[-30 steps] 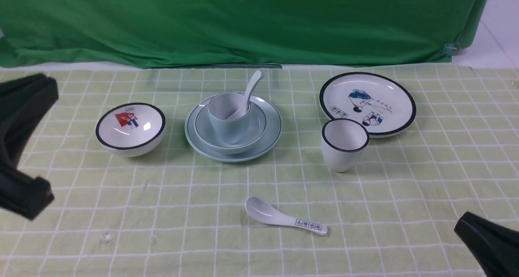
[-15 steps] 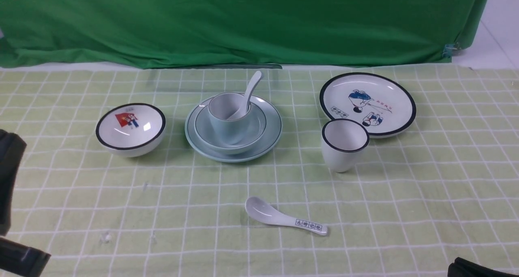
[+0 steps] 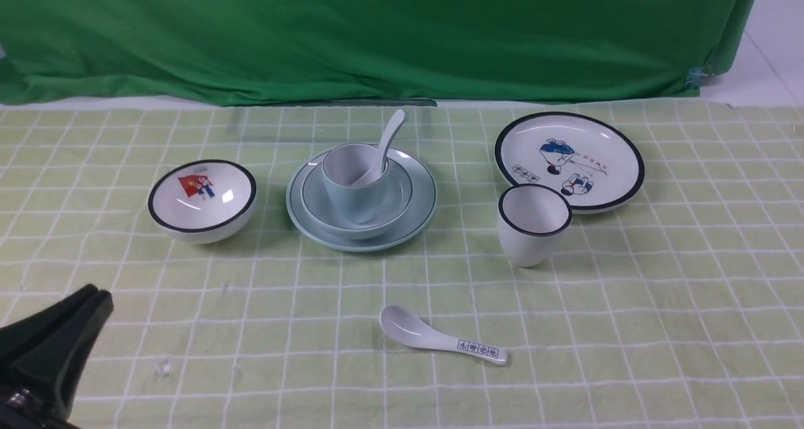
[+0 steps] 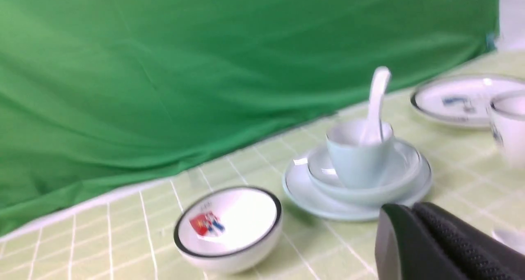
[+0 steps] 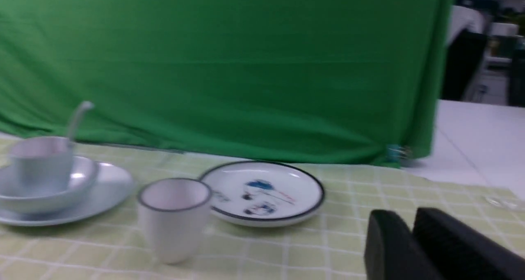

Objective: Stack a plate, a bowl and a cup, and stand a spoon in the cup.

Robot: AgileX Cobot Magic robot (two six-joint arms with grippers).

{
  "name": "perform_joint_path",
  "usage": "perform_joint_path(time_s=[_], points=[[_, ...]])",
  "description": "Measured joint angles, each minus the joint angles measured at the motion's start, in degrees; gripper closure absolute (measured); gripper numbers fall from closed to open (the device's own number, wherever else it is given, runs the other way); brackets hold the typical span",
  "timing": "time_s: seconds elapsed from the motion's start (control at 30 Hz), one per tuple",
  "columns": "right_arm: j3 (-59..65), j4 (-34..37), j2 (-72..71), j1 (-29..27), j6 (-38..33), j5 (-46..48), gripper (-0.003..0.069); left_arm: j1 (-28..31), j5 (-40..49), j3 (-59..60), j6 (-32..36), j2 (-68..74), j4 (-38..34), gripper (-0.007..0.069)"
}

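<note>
Checked cloth [image 3: 628, 328] bare around the stacked plate [image 3: 422, 214].

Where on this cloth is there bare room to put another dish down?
Bare cloth: the near-right corner, right of the white spoon, and between that spoon and the left gripper. Crowded: the white cup stands right beside the picture plate.

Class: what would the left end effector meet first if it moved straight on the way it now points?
Probably the blue plate under the stacked bowl and cup, right ahead of the left end effector; depth is unclear.
</note>
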Motion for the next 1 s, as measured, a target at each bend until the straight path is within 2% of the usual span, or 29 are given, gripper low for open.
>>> perform_joint_path(time_s=[0.17, 0.37, 1.0], points=[[0.0, 0.0, -0.05, -4.07, 0.0, 4.91, 0.0516, 0.0, 2.8, 0.0, 0.0, 0.0, 0.31, 0.0656], [0.06, 0.05, -0.08, -4.42, 0.0, 17.48, 0.0496, 0.0, 3.26, 0.0, 0.0, 0.0, 0.34, 0.0656], [0.06, 0.05, -0.08, -4.63, -0.03, 18.74, 0.0462, 0.0, 3.26, 0.0, 0.0, 0.0, 0.45, 0.0656]])
